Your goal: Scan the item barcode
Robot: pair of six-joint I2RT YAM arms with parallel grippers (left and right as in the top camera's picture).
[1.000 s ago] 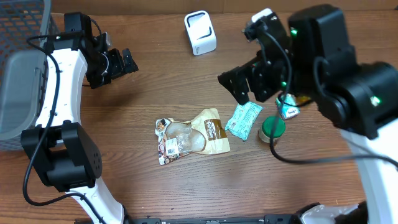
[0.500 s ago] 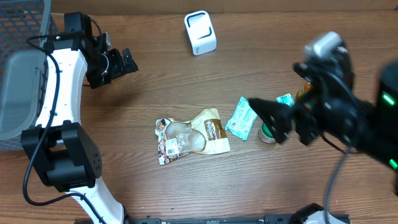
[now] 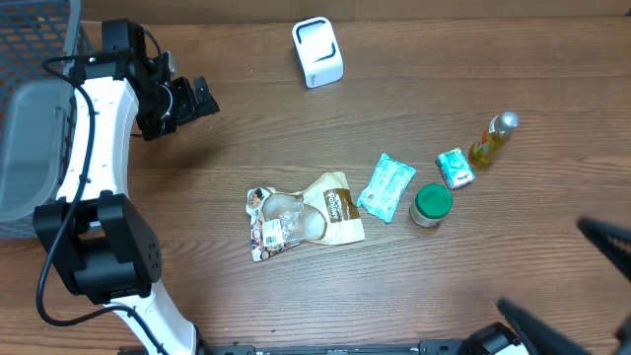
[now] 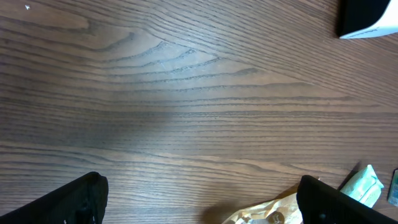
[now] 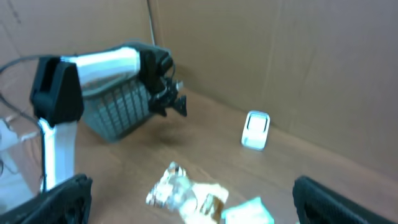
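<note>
**Table** (image 3: 246, 148): brown wood grain; carries every item below.

**Left arm** (image 3: 94, 128): white shell with black joints, reaching up the table's left side. Left gripper (image 3: 187, 99) hangs left of the scanner and well apart from it. Its fingers (image 4: 81, 199) are spread fully and hold nothing, with only bare wood between them.

**Basket** (image 3: 39, 39): grey mesh, far left of the scanner at the table's corner.

**Right gripper** (image 5: 193, 202): raised high and looking down on the scanner from the near right. Its fingers (image 5: 62, 199) are spread wide with nothing in them.

**Snack pouch** (image 3: 301, 219): tan and clear, crumpled, lying flat. It sits nearer the robot than the scanner and well apart from it.

**Scanner** (image 3: 317, 51): white box with a dark face, at the far edge of the table. No item is touching it.

**Teal packet** (image 3: 385, 187): flat, near-right of the scanner.

**Jar** (image 3: 431, 204): green lid, upright, further right than the teal packet.

**Bottle** (image 3: 493, 138): yellow liquid, standing upright, far right of the scanner.

**Small teal packet** (image 3: 455, 168): right of the scanner, nearer the robot.
</note>
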